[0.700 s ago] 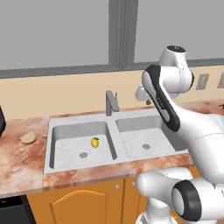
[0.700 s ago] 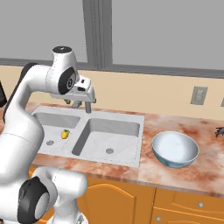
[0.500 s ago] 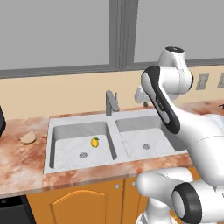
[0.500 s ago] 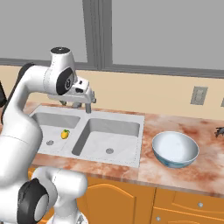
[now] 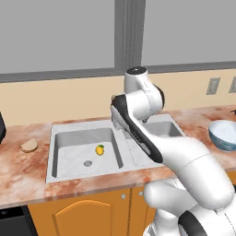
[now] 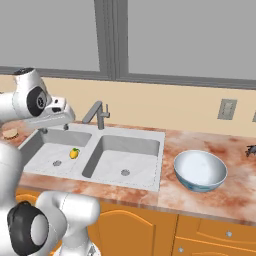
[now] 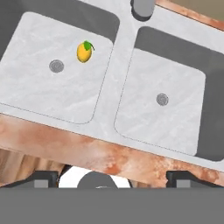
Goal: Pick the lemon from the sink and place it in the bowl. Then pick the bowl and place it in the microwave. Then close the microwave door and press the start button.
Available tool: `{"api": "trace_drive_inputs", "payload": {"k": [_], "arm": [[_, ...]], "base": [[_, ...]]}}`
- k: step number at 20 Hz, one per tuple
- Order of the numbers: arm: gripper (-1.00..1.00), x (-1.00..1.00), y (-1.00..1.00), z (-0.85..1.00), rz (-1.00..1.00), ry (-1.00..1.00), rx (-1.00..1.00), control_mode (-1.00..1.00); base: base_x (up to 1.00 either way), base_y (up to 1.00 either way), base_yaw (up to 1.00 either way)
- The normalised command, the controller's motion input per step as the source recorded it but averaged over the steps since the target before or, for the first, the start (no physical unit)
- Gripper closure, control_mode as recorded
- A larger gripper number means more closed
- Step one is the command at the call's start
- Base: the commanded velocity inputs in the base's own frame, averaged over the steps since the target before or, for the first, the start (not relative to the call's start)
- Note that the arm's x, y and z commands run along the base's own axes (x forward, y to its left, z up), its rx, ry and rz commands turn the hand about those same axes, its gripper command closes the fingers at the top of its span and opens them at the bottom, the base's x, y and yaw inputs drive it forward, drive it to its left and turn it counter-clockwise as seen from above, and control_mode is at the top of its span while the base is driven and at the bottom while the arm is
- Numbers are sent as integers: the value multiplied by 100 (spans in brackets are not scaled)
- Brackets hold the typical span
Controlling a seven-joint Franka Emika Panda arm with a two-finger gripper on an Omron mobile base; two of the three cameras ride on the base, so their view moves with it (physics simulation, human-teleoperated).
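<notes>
lemon [image 7: 84, 51] in left basin near drain [image 7: 56, 66]; faucet [image 6: 96, 113] behind.

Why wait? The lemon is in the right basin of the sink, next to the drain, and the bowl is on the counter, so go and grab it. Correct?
Not quite. The lemon lies in the left basin of the sink, near that basin's drain, as the left base view shows. The bowl does stand on the counter, right of the sink.

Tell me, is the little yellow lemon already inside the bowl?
No, the lemon lies in the left basin of the sink, while the bowl sits empty on the counter.
</notes>
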Motion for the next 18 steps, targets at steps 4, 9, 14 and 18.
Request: {"api": "trace_drive_inputs", "payload": {"k": [4,9,14,18], "arm": [[-100,0,100,-69,9,5,-14,-100],[-100,21,63,-58,1,1,-10,-100],[-100,79,16,-62,-1,0,-8,-100],[-100,94,2,-77,-4,4,-4,-100]], "base": [[0,0,0],[0,0,0],[0,0,0],[0,0,0]]}}
